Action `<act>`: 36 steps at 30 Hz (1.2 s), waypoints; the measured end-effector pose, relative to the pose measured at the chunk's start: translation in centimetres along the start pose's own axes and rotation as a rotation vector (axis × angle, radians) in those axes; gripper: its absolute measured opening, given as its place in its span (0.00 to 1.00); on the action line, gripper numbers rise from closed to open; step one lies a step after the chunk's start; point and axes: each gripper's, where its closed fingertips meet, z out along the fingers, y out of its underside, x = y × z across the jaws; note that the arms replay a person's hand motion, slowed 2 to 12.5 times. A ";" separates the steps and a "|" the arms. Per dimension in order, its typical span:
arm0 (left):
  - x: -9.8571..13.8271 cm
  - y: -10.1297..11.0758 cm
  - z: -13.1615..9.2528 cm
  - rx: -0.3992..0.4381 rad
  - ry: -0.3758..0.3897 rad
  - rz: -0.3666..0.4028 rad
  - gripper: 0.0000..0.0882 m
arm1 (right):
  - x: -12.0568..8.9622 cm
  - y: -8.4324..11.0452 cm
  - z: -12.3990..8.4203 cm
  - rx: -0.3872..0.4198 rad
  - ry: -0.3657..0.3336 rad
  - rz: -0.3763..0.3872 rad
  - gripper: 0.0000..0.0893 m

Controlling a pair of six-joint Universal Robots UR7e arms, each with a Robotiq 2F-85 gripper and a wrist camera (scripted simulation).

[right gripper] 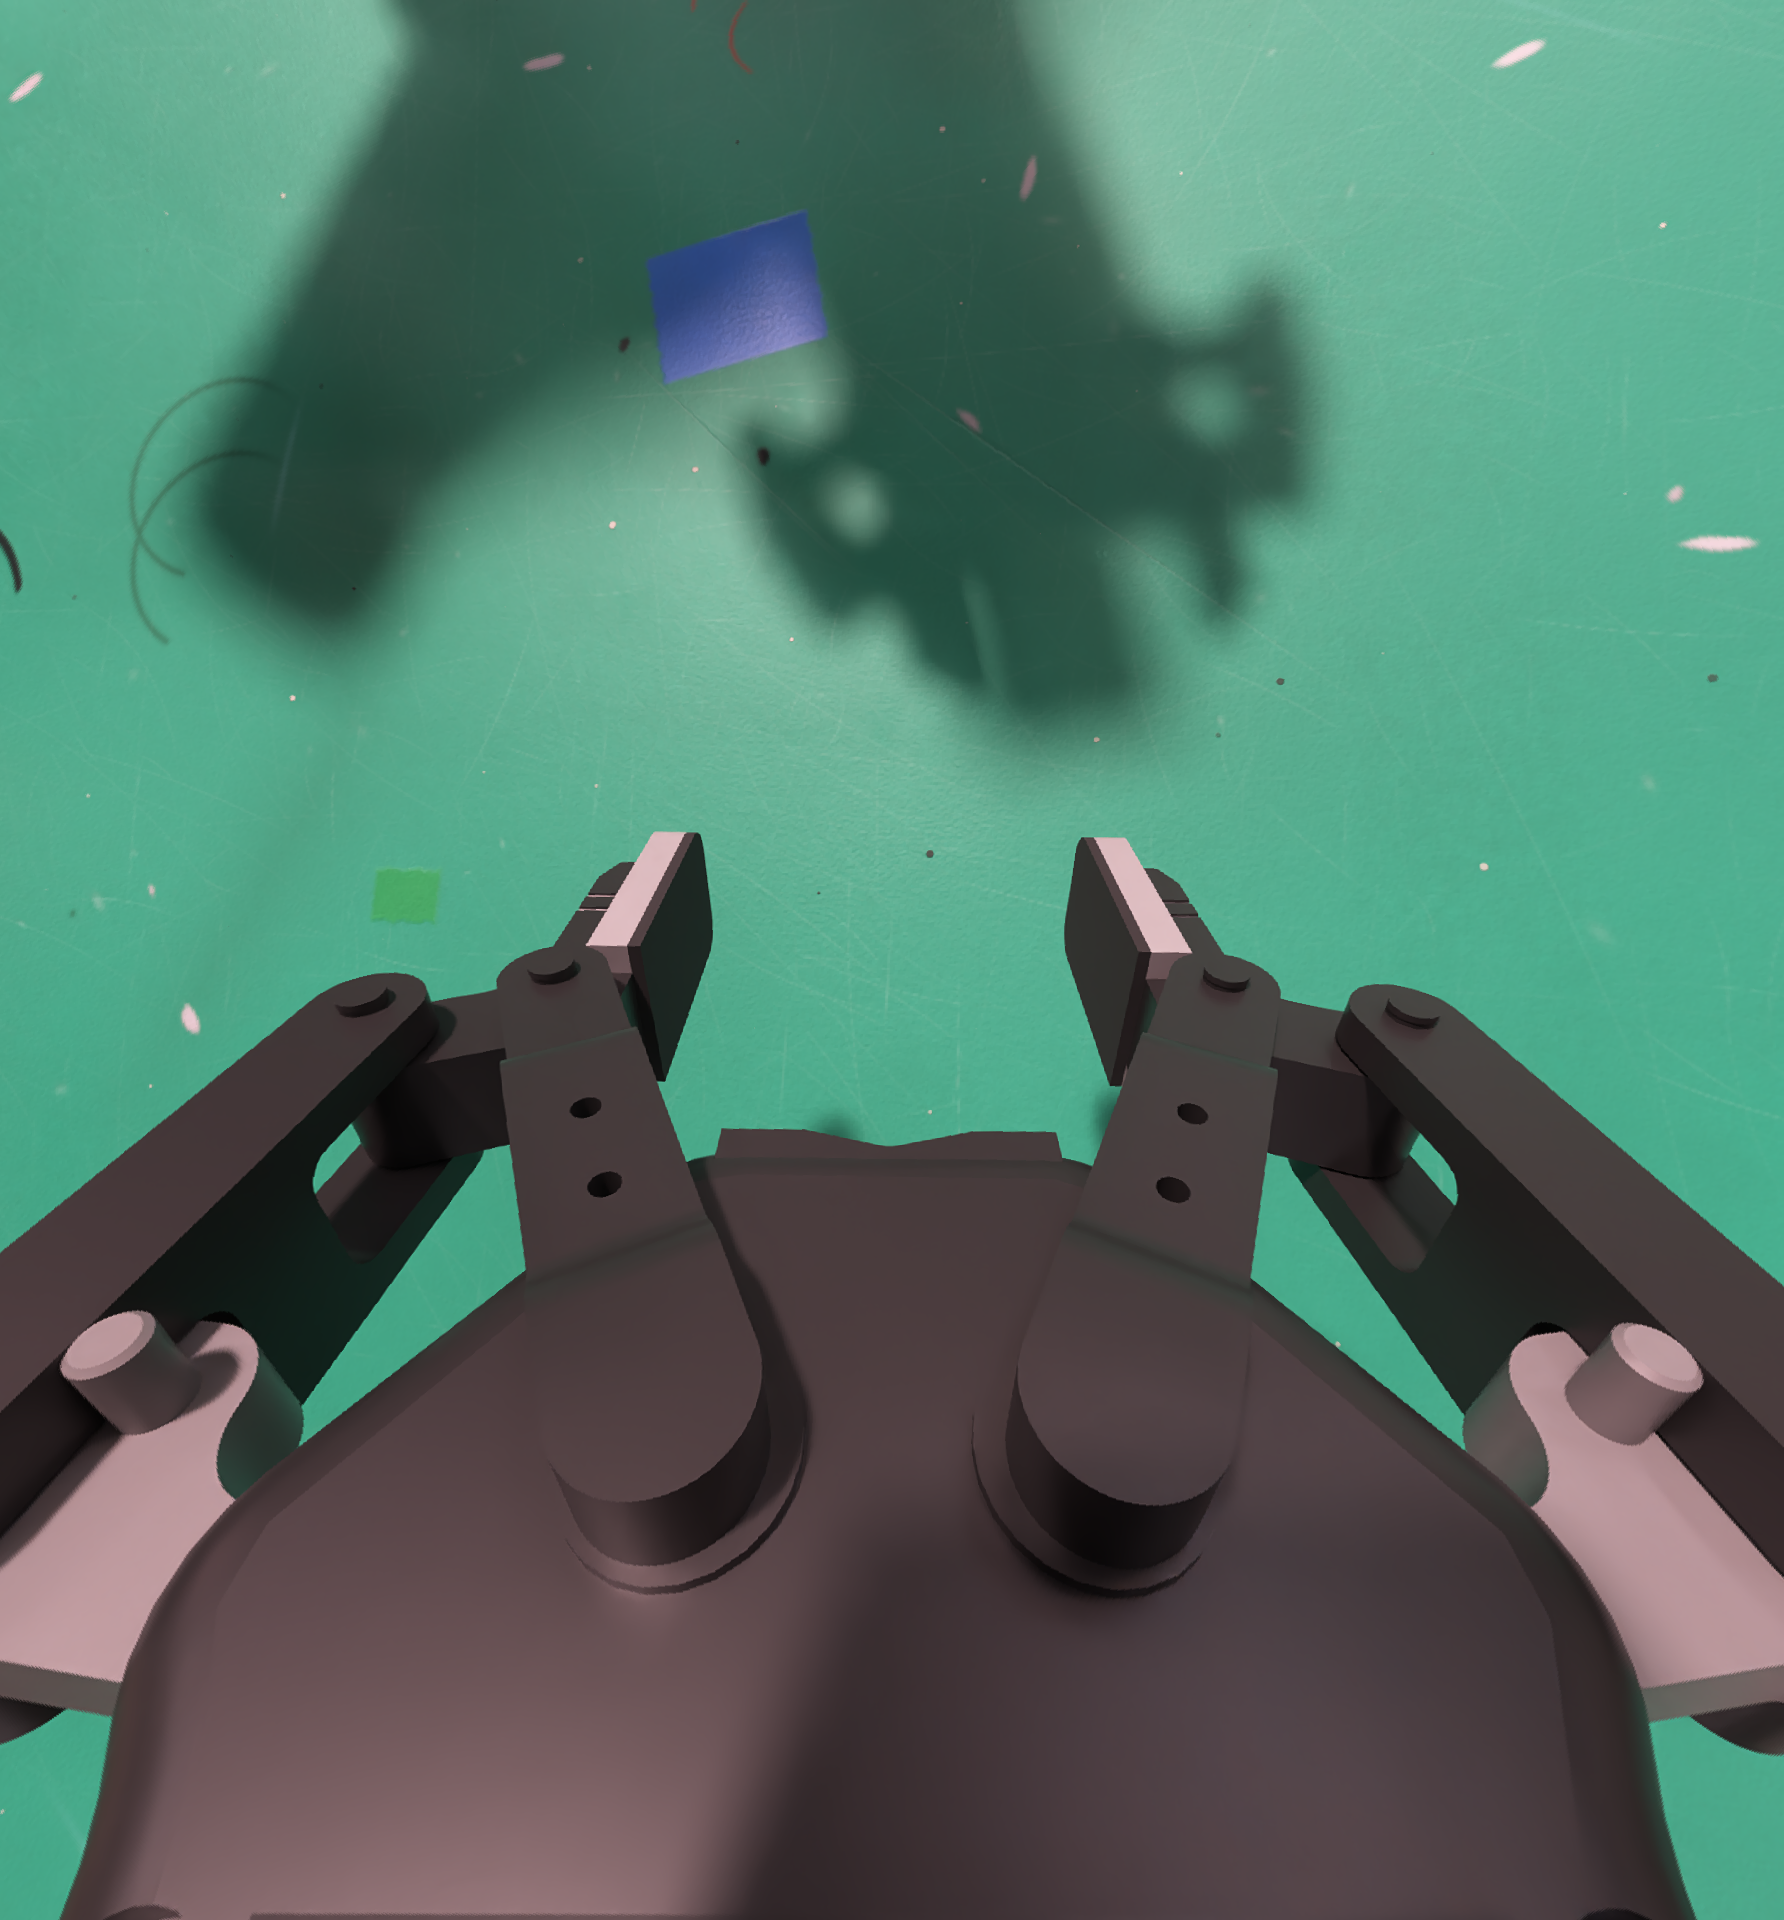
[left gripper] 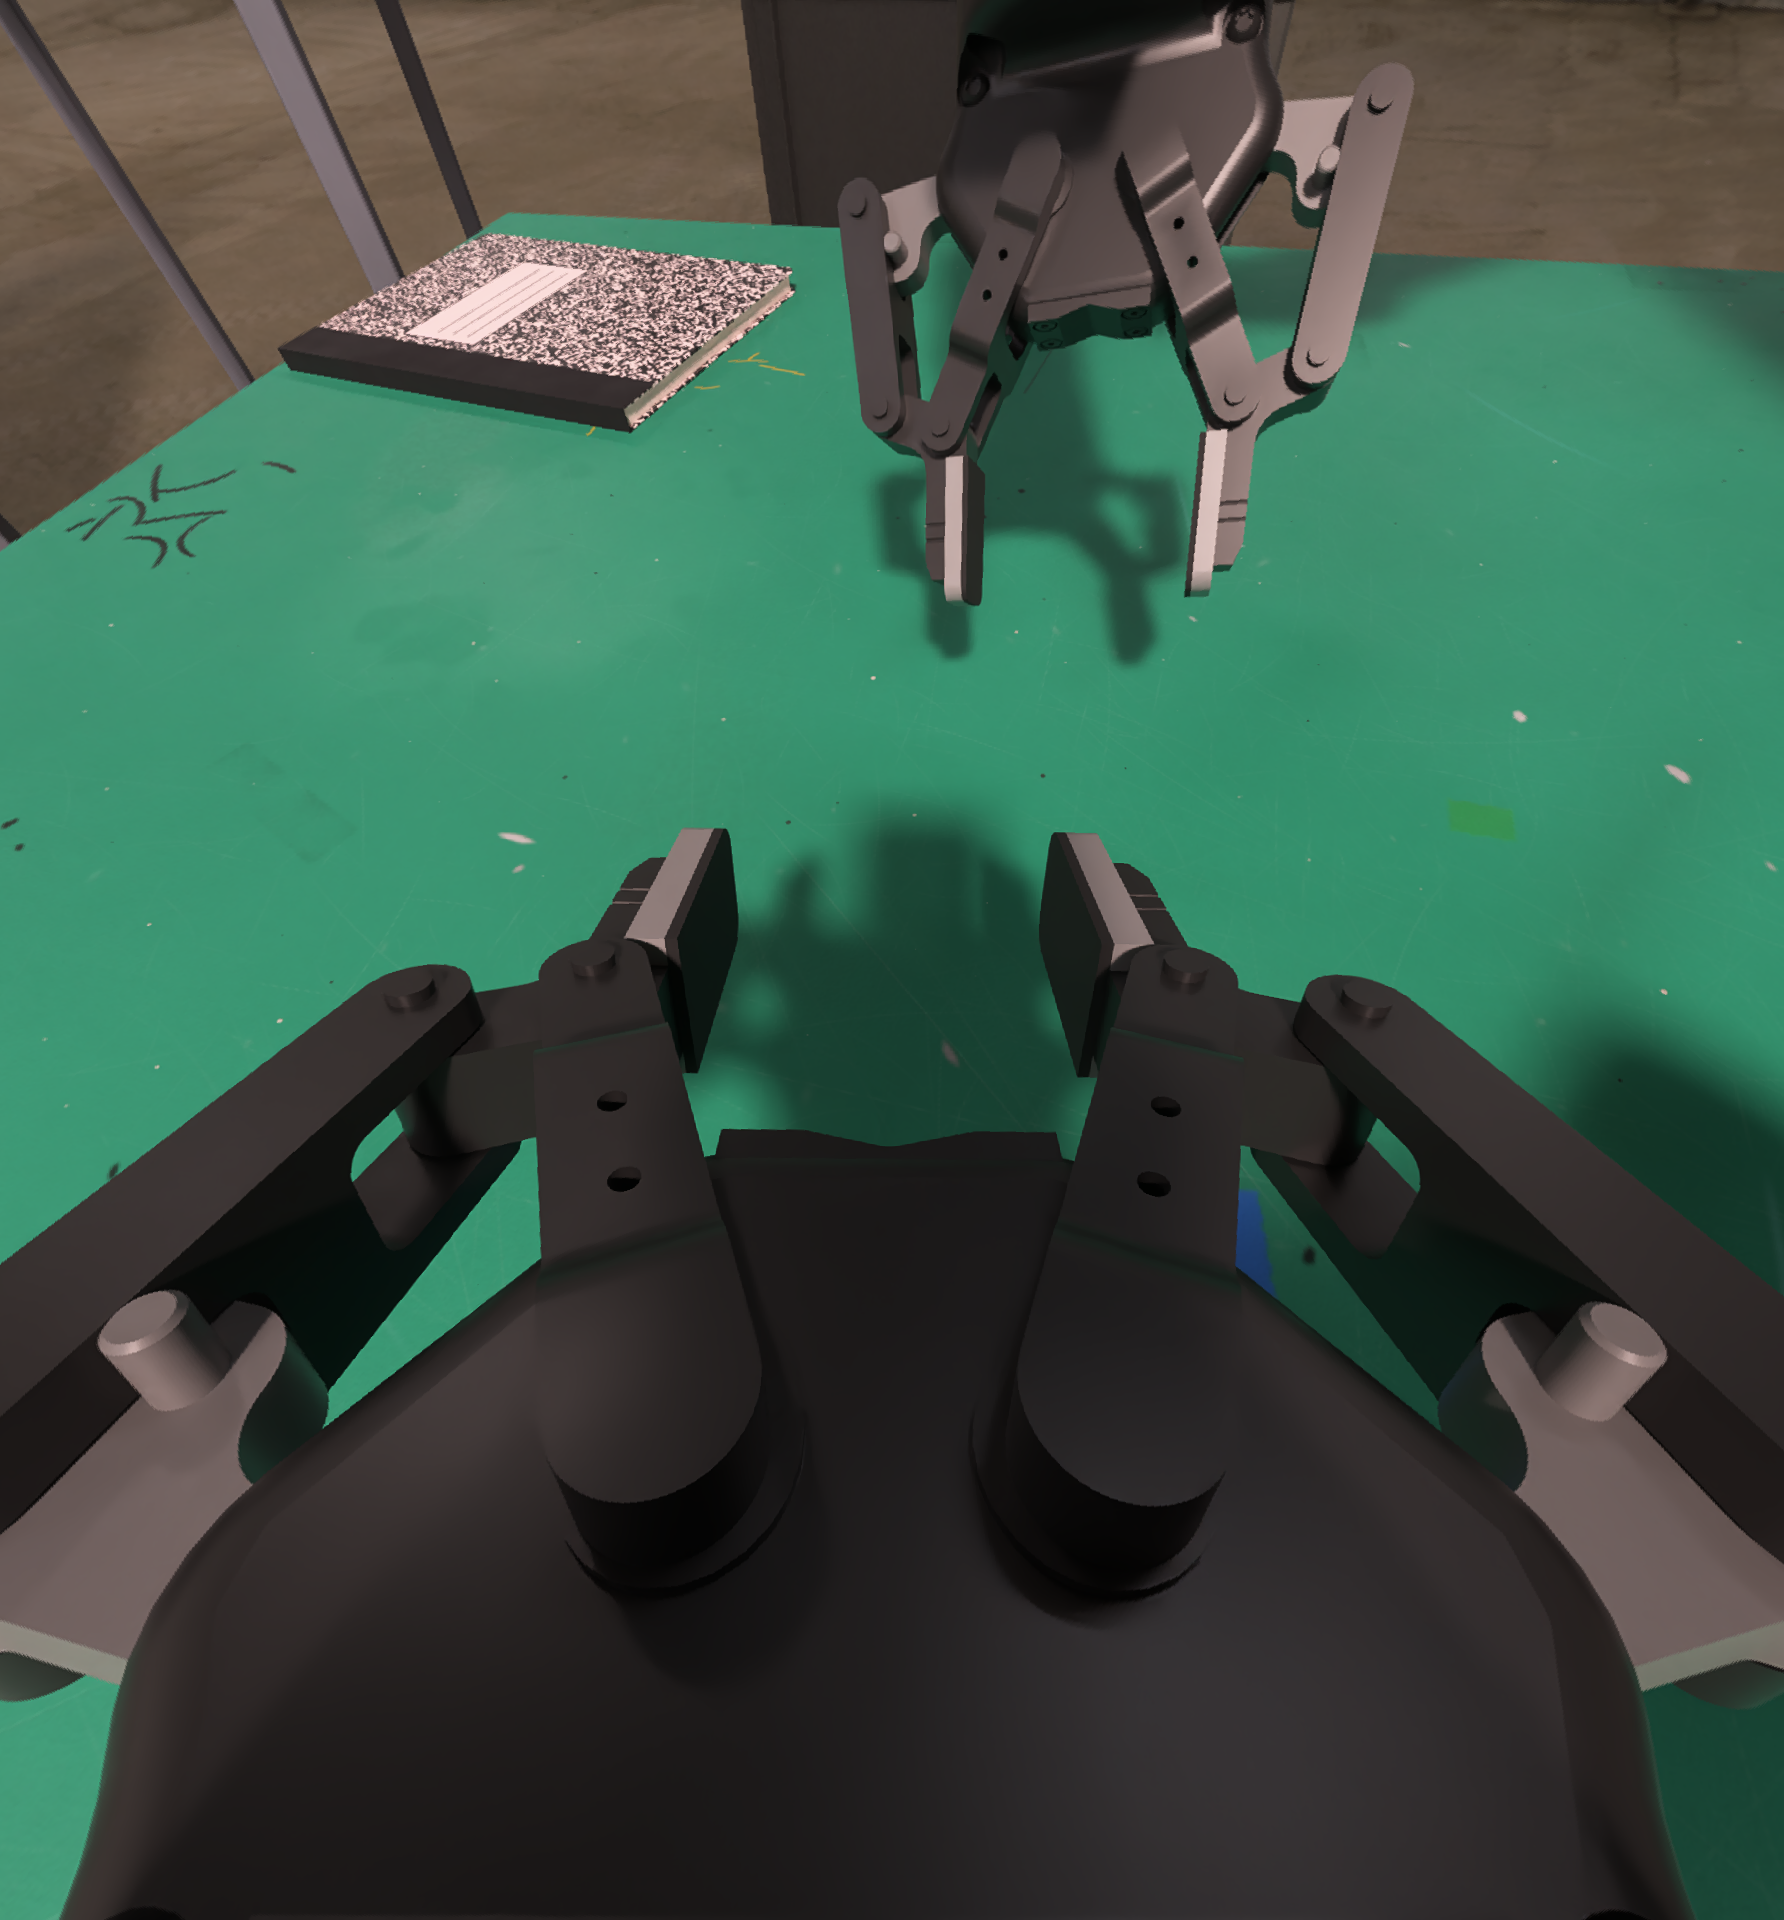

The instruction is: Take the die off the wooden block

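Your left tool (left gripper: 888, 935) is hanging released over the green desk (left gripper: 452, 675), its pads standing well apart with only bare desk and its own shadow between them. Your right tool (right gripper: 888, 935) is likewise sitting released, gripping nothing, pointing almost straight down at the desk (right gripper: 1490, 935). Only the left wrist view is giving you the far side of the desk: a black-and-white speckled notebook (left gripper: 545, 322) is lying flat near the far left corner, dark scribbles (left gripper: 166, 509) are showing on the surface nearer the left edge, and the right tool (left gripper: 1080, 520) is hovering beyond, fingers spread and tips pointing down just above the surface. Only the right wrist view is giving you a full blue square patch (right gripper: 737, 296) lying flat on the desk, inside a broad arm shadow; the left wrist view is showing just a blue sliver (left gripper: 1252, 1242) beside its own finger linkage. A small green patch (right gripper: 406, 896) is appearing in both views (left gripper: 1480, 819). Neither view is showing you the die or the wooden block, so you cannot tell where they are.
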 end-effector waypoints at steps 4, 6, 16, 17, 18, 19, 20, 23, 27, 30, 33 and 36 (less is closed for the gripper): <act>-0.1 -0.2 0.0 0.000 -0.007 -0.003 0.61 | 0.1 -0.1 0.4 -0.012 -0.001 -0.006 0.69; -0.1 -0.3 -0.1 0.004 -0.010 -0.006 0.61 | 0.0 -0.2 0.5 -0.012 -0.003 -0.008 0.70; -0.3 -1.8 -1.1 0.035 -0.042 -0.020 0.61 | -0.2 -1.0 0.3 0.030 -0.009 -0.014 0.72; -0.4 -2.0 -1.3 0.037 -0.049 -0.021 0.61 | -0.2 -1.1 0.2 0.035 -0.010 -0.013 0.72; -0.4 -2.3 -1.5 0.039 -0.056 -0.021 0.61 | -0.3 -1.1 0.2 0.039 -0.010 -0.013 0.72; -0.5 -2.5 -1.8 0.040 -0.065 -0.020 0.61 | -0.3 -1.2 0.1 0.044 -0.010 -0.012 0.72; -0.6 -2.7 -2.1 0.042 -0.075 -0.020 0.61 | -0.3 -1.2 0.0 0.048 -0.011 -0.012 0.72; -0.9 -3.5 -3.1 0.046 -0.107 -0.014 0.61 | -0.4 -1.3 -0.2 0.057 -0.010 -0.009 0.72; -1.1 -4.7 -4.9 0.055 -0.148 -0.002 0.61 | -0.4 -1.3 -0.5 0.065 -0.006 -0.003 0.73; -1.3 -5.6 -6.6 0.059 -0.180 0.006 0.61 | -0.4 -1.3 -0.7 0.069 -0.003 0.002 0.74; -1.6 -6.3 -8.5 0.055 -0.218 0.012 0.60 | -0.4 -1.3 -1.0 0.073 0.000 0.007 0.74; -2.1 -6.7 -10.6 0.043 -0.264 0.017 0.60 | -0.5 -1.3 -1.2 0.076 0.003 0.011 0.75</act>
